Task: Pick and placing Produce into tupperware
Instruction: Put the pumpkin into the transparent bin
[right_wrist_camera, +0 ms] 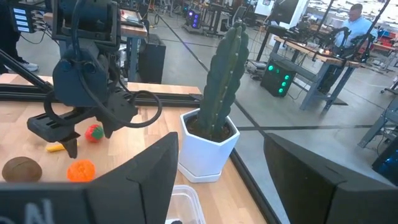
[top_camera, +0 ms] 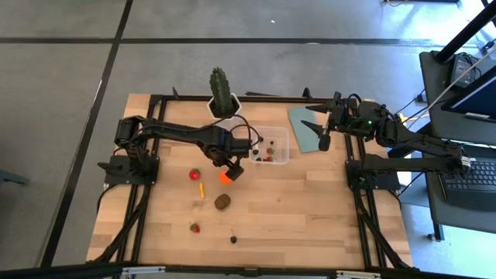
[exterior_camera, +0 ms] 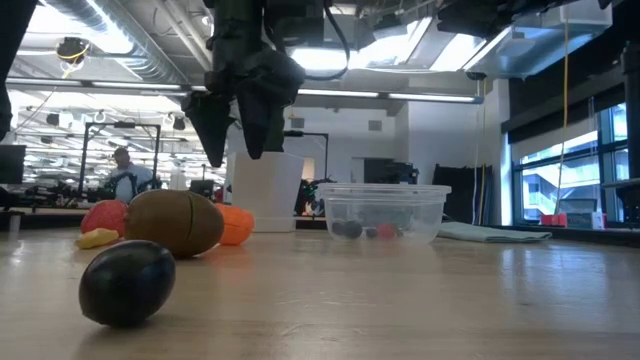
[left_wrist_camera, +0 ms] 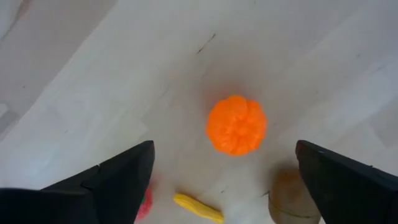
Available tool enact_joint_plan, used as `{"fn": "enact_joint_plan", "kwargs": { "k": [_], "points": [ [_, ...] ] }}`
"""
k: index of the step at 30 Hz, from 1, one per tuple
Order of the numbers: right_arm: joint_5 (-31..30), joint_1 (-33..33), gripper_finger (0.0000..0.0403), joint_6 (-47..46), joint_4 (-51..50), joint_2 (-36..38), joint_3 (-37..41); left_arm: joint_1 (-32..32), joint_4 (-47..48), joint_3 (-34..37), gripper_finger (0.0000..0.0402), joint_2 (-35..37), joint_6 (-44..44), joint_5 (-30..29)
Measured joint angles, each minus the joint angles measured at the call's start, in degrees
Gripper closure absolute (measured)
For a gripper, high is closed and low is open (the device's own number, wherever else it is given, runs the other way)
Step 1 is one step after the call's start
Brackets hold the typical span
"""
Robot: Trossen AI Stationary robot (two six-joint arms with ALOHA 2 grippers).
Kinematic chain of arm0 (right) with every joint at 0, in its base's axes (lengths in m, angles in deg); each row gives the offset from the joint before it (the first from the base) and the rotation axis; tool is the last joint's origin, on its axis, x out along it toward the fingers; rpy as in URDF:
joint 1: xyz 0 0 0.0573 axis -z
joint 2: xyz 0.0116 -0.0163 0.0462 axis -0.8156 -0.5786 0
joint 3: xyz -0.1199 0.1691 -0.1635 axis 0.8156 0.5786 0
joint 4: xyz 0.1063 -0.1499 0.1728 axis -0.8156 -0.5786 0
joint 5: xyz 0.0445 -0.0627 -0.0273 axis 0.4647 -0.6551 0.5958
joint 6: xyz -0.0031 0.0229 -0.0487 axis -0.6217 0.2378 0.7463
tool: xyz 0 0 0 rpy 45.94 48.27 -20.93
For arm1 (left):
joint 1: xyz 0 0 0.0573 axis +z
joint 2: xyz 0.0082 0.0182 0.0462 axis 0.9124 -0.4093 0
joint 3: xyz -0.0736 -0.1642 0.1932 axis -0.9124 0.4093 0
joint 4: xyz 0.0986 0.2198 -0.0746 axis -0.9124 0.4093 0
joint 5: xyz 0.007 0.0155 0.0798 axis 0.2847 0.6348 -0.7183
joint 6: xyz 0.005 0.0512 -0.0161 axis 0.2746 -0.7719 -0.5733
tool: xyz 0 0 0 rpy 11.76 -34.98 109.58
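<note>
The orange ball (left_wrist_camera: 236, 124) sits bare on the tabletop (top_camera: 310, 209), just short of the tupperware (top_camera: 273, 146), which already holds a few small pieces. The left claw (top_camera: 232, 172) hangs directly over the ball with its fingers (left_wrist_camera: 118, 177) spread wide, one to either side and neither touching.

The step in hand looks like the descent onto this ball. It is round and ridged, so it will likely roll if one finger arrives first. The claw should come straight down with the ball centred in the gap, then close gently at its widest part.

The brown oval (top_camera: 222, 201) and the thin yellow-orange stick (top_camera: 201, 190) lie close by, with a red strawberry (top_camera: 194, 175) a little further off. How much room the fingers have beside the oval is hard to judge from the low view.

The right claw (top_camera: 322, 128) waits over the blue-grey cloth (top_camera: 304, 132), fingers apart, near the cactus (top_camera: 222, 91).
</note>
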Motion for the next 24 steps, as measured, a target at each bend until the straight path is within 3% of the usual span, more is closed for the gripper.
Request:
{"fn": "enact_joint_plan", "kwargs": {
  "k": [12,21,24],
  "points": [
    [0.0,0.0,0.0164,0.0,0.0,0.0,0.0,-1.8,-2.3,0.5,0.0023,0.0,3.0,-0.2],
    [0.0,0.0,0.0164,-0.1,0.0,-0.9,0.0,-2.0,-17.7,10.9,0.0023,-0.1,7.1,4.4],
    [0.0,0.0,0.0164,-0.1,0.0,-1.7,0.0,-2.1,-18.3,13.3,0.0023,-0.1,8.6,4.5]
  ]
}}
